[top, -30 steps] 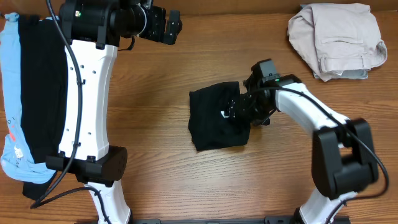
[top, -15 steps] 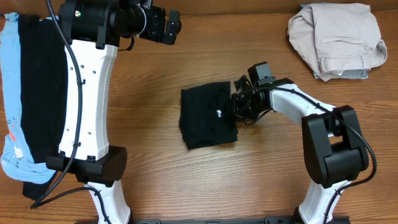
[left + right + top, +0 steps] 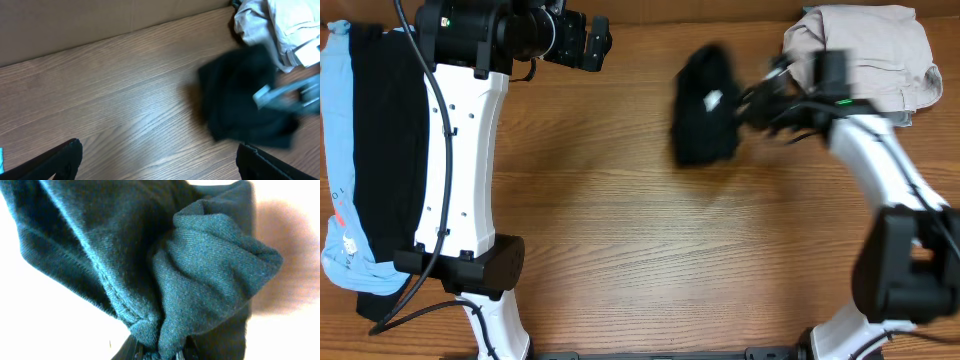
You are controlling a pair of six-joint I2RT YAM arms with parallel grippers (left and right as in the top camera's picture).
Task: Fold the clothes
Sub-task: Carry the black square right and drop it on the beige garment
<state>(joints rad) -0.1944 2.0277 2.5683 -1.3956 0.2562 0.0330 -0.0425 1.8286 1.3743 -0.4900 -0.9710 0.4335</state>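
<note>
Along the left edge of the wooden worktop [image 3: 640,240], running from the near corner toward the far one, a long flat black garment [image 3: 385,150] lies on a light blue cloth garment [image 3: 335,215], whose edge shows beside it. The left arm's white links [image 3: 460,150] stand just beside the pair.

Farther out, in the far half and right of centre, a small bunched black knit garment [image 3: 703,120] hangs from the right pincer [image 3: 748,102]. That pincer is closed on a gathered fold of it. The right wrist view shows the knit puckered into a knot where the fingers bite. A small white label [image 3: 712,99] shows on the bundle. The bundle is blurred and seems to hang clear of the wood, near a crumpled beige cloth garment [image 3: 860,60] in the far right corner. At the far edge, left of centre, the left pincer [image 3: 601,42] stands wide apart with nothing in it.

The black piece looks light, soft and wholly limp. Held by one pinch, it sags into a lump and will not hold any fold on its own. The knit should grip the pads well, and it is not fragile. For folding, it would be better spread flat first. Each pincer could then take a hem corner or a seam edge, not a mid-cloth bunch, so that only one layer comes up and the edge stays straight.
</note>
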